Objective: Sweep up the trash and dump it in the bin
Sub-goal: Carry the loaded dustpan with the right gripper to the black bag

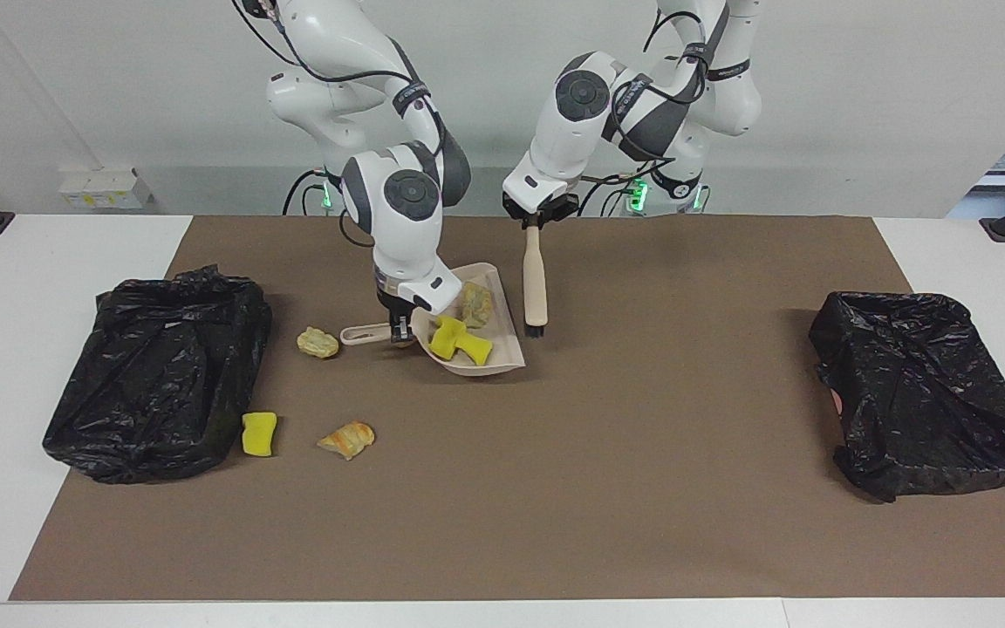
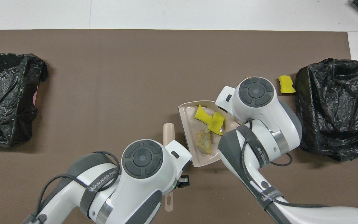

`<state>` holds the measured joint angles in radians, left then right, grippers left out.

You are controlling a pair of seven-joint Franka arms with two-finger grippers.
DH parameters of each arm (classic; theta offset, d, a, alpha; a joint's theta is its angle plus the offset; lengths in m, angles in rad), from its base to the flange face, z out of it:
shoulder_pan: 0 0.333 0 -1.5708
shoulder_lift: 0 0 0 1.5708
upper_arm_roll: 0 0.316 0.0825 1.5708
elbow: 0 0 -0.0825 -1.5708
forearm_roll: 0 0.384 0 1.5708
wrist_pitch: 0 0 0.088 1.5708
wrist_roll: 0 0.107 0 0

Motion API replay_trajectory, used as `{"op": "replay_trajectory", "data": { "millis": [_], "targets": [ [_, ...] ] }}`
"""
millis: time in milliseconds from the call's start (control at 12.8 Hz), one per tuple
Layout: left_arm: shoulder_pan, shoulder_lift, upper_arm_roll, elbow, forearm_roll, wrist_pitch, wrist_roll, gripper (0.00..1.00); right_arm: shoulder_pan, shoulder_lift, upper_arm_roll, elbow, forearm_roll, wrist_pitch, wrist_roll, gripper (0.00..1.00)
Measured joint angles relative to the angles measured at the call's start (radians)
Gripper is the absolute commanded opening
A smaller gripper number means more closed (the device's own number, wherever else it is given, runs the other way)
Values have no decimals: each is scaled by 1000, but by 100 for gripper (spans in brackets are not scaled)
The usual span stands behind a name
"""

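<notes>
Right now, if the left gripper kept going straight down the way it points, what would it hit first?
The left gripper points down, shut on the brush that hangs below it. The bristles would meet the brown mat first, beside the dustpan; depth there is unclear.
</notes>
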<state>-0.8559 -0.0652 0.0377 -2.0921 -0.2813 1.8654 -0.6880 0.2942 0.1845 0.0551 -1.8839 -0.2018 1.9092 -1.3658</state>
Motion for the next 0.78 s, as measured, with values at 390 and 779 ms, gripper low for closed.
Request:
{"op": "replay_trajectory", "data": {
  "millis": [390,779],
  "targets": [
    [-181,-56,-12,-194,29,180,-185,0,-171,-20,-8,153,-1,-182,-230,0],
    [-295,-57,-51,-296,31,292,-301,0,-405,-21,-25,251,-172,-163,-430,0]
  ]
}}
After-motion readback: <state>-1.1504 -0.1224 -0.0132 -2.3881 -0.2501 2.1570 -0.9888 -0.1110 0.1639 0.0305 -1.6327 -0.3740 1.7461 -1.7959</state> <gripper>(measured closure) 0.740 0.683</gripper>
